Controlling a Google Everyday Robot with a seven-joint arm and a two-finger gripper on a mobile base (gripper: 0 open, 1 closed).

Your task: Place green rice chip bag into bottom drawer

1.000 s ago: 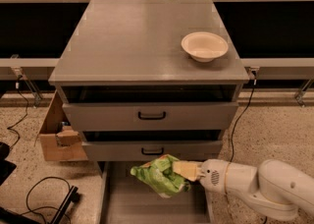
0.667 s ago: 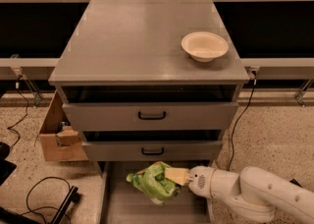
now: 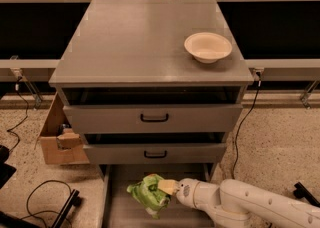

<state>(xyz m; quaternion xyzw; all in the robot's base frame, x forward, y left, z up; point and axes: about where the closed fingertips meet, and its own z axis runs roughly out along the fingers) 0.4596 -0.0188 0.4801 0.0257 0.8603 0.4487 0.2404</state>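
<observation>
Grip first: the tool [image 3: 168,187], at the end of the rounded white arm [image 3: 240,204] reaching in from the lower right, is pinched on the upper right edge of the small, crinkled, bright green rice chip bag [image 3: 146,198]. The bag hangs over the bottom drawer [image 3: 120,211], the wide shallow grey tray pulled out below the two upper grey drawers [image 3: 100,119] with black handles. It sits near the middle of the tray's width. You cannot tell whether its lowest corner touches the tray floor or clears it.

Expect the bag to be light, soft and air-filled. The foil is likely slick and gives under pressure, and the chips inside will crush if you squeeze the belly. The flat sealed edge is the safest place to hold, and that looks close to where you have it. A pinch that shallow may slip if you swing the arm.

Placement seems nearly done. Judge the height, lower until the bag rests, then spread the tool. A light bag may cling to a finger as you pull away.

The pale round bowl [image 3: 208,47] on top of the grey bench [image 3: 135,37] is well apart from your work.
</observation>
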